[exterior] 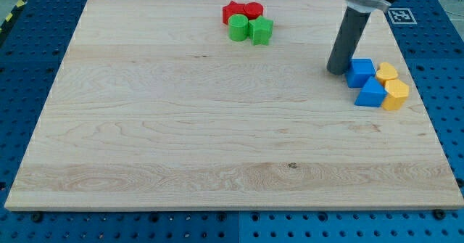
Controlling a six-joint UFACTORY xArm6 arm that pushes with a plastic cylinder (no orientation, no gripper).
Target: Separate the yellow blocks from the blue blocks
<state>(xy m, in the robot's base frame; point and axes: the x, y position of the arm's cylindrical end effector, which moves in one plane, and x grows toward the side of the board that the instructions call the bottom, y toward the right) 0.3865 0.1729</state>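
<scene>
No words, brands or numbers can be read anywhere here. One sign only: a black-and-white square fiducial marker [401,14], sitting on the blue perforated base just beyond the pale wooden tabletop's [181,127] far right corner; its pattern holds no letters.

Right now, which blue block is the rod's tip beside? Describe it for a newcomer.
Find the four-block cluster by the wooden board's right edge. My tip stands just left of its upper blue block, a cube. The lower blue block sits nearer the view's bottom, against the yellow blocks.
</scene>
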